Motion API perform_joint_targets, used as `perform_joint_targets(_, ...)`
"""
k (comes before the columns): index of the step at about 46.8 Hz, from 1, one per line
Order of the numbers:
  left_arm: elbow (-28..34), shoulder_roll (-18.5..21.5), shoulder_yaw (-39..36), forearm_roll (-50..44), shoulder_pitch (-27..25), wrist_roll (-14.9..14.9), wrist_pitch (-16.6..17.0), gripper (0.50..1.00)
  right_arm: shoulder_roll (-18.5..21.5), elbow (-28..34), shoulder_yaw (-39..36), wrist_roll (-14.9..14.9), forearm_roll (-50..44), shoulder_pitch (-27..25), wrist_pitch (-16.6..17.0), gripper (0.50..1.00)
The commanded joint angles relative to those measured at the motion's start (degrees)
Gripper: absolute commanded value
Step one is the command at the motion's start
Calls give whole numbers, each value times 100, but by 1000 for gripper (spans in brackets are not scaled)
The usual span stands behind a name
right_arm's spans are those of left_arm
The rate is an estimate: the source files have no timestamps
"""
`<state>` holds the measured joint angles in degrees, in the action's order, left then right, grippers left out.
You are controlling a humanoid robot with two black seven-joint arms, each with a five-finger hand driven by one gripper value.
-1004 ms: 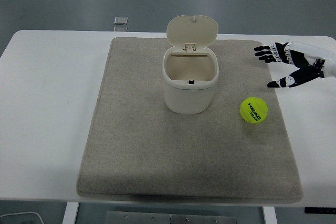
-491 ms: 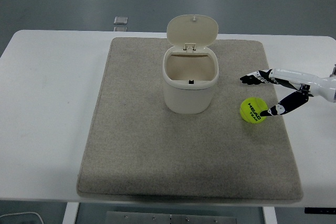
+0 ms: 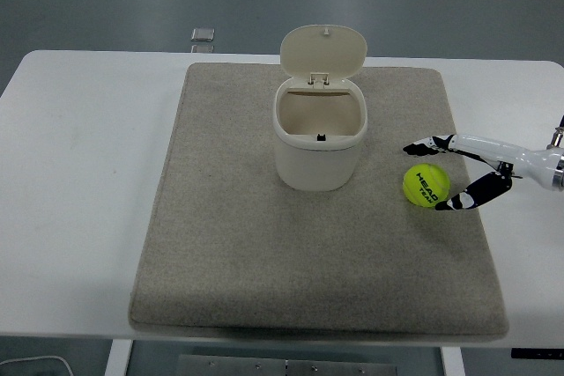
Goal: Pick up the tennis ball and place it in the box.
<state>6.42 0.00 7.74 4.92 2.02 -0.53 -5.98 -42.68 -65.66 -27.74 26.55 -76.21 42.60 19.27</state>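
The tennis ball [image 3: 426, 185] lies on the grey mat [image 3: 229, 253], just to the right of the box [image 3: 319, 138] and a little nearer the table's near edge. The box stands upright with its lid [image 3: 322, 48] tipped back, mouth clear.

My right hand [image 3: 454, 173] is at the ball's right side, spread and holding nothing. The upper fingers [image 3: 421, 148] reach over the ball's far side; the thumb [image 3: 458, 202] sits at its near right. Whether either touches the ball I cannot tell from this view.

Step in hand, as I judge it: closing on the ball. To do it well I should bring the palm in toward the ball until it is seated between thumb and fingers, then close evenly from both sides, since a one-sided push could roll it across the mat toward the box. I should lift only once the grip is firm and raise it high enough to clear the box's rim.
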Motion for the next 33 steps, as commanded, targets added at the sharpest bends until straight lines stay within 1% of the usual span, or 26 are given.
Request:
perform_joint_targets(1, 0, 0, 0, 0, 0, 0, 0, 992, 14, 0, 40, 0, -78, -15, -11, 915)
perform_joint_targets(7, 0, 0, 0, 0, 0, 0, 0, 992, 14, 0, 40, 0, -87, -50, -125, 901)
perform_joint_targets(8, 0, 0, 0, 0, 0, 0, 0, 992, 14, 0, 49, 0, -78, -50, -134, 893)
perform_joint_targets(11, 0, 0, 0, 0, 0, 0, 0, 992, 14, 0, 58, 0, -87, -50, -143, 830)
perform_joint_targets(13, 0, 0, 0, 0, 0, 0, 0, 992, 14, 0, 58, 0, -87, -50, -143, 801)
perform_joint_targets(16, 0, 0, 0, 0, 0, 0, 0, 992, 14, 0, 58, 0, -87, -50, -143, 789)
perform_joint_targets(19, 0, 0, 0, 0, 0, 0, 0, 992, 14, 0, 58, 0, -96, -50, -143, 762)
perform_joint_targets(22, 0, 0, 0, 0, 0, 0, 0, 992, 14, 0, 49, 0, -105, -50, -143, 754)
perform_joint_targets(27, 0, 0, 0, 0, 0, 0, 0, 992, 14, 0, 49, 8, -105, -41, -143, 693)
perform_joint_targets(29, 0, 0, 0, 0, 0, 0, 0, 992, 14, 0, 40, 0, -105, -41, -143, 678)
perform_joint_targets(31, 0, 0, 0, 0, 0, 0, 0, 992, 14, 0, 40, 8, -105, -32, -143, 644)
perform_joint_targets(33, 0, 0, 0, 0, 0, 0, 0, 992, 6, 0, 40, 26, -96, -32, -134, 591)
